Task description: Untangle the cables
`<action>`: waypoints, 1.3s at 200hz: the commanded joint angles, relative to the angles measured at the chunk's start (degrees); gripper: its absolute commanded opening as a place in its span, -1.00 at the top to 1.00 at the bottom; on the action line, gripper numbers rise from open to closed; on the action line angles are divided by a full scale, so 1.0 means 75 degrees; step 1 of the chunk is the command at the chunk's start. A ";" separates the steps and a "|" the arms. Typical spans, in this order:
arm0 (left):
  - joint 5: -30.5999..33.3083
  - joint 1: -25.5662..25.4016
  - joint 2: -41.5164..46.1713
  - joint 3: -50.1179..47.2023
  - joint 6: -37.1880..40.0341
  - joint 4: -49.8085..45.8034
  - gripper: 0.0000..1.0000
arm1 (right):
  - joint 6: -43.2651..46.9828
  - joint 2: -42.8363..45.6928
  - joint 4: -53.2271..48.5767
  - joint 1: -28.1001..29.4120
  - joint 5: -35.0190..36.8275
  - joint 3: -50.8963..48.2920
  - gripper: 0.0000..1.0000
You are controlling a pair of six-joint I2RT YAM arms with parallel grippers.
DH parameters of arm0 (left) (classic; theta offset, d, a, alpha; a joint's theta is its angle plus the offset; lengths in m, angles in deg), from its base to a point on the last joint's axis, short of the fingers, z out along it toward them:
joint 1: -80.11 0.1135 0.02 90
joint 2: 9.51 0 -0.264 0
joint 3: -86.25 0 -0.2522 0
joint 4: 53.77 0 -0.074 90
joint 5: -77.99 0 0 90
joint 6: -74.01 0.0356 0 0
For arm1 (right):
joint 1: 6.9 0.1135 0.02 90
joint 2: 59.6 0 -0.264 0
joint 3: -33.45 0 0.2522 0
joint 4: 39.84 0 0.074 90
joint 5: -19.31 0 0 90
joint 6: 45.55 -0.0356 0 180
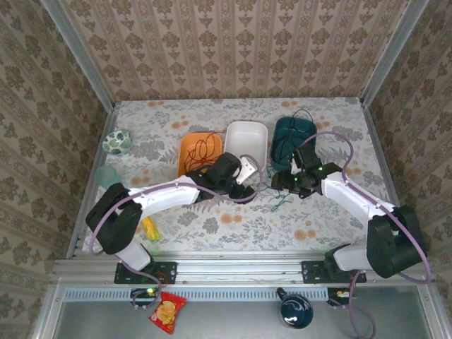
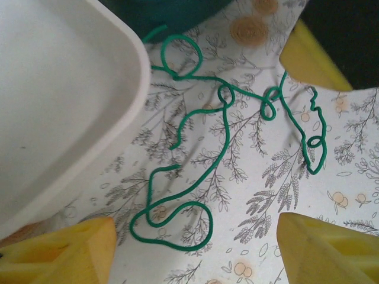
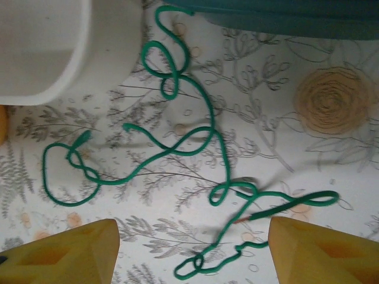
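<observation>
From above, the green cable (image 1: 280, 203) lies loose on the floral surface (image 1: 212, 222), in front of the three bins. It sits just at 6 o'clock from the right tool (image 1: 282, 182) and at about 4 o'clock from the left tool (image 1: 248, 171), so the right arm looks the nearer. The red cable (image 1: 203, 150) is coiled in the orange bin (image 1: 187, 145), the black cable (image 1: 286, 141) sits in the teal bin (image 1: 308, 127), and the white bin (image 1: 247, 141) between them holds nothing. In the left wrist view, the left tool (image 2: 195, 236) stands open, its yellow fingers (image 2: 59, 254) wide apart with nothing gripped. The green cable (image 2: 225, 127) sprawls below it, its spread running roughly from a loop at 7 o'clock up toward 2 o'clock. The white bin (image 2: 71, 118) crowds in at 9 o'clock, close beside the wire. In the right wrist view, the right tool (image 3: 194, 236) is likewise open and empty. The green cable (image 3: 207, 136) stretches mainly from 9 o'clock to 3 o'clock, with a tail climbing to 12 o'clock between the white bin (image 3: 53, 71) and the teal bin (image 3: 284, 18). Its small knotted end lies right between the fingers (image 3: 325, 254), the likeliest pick point, with both bin walls the main things to avoid.
</observation>
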 commanded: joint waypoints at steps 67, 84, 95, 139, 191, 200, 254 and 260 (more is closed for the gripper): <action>-0.0772 -0.0718 -0.1799 0.1556 0.0819 0.0517 -0.39 | -0.0071 -0.0601 -0.0648 -0.0128 0.1855 0.0115 -0.39; -0.0733 -0.0761 -0.1950 0.1686 0.0821 0.0551 -0.39 | -0.0147 -0.0956 -0.0087 -0.0177 0.1635 0.0018 -0.38; -0.0733 -0.0751 -0.1966 0.1694 0.0774 0.0631 -0.39 | -0.0179 -0.1167 0.0244 -0.0195 0.1578 0.0026 -0.34; -0.0734 -0.0642 -0.1821 0.1307 0.0494 0.0875 -0.39 | -0.0079 -0.1454 0.0450 -0.0203 0.1461 0.0171 0.78; -0.1438 -0.0218 -0.1246 0.0637 -0.0008 0.1492 -0.40 | 0.0166 -0.0029 -0.0041 -0.0340 0.1087 -0.0173 1.00; -0.1817 -0.0091 -0.1091 0.0491 -0.0168 0.1764 -0.40 | 0.0219 0.0250 -0.0117 -0.0352 0.0958 -0.0222 1.00; -0.3108 0.0221 -0.0480 0.0613 0.0098 0.1522 -0.39 | 0.0096 0.0539 -0.0186 -0.0419 -0.0199 0.0154 1.00; -0.3254 0.0237 -0.0457 0.0670 0.0121 0.1462 -0.38 | 0.0014 0.0486 -0.0180 -0.0418 -0.0313 0.0229 1.00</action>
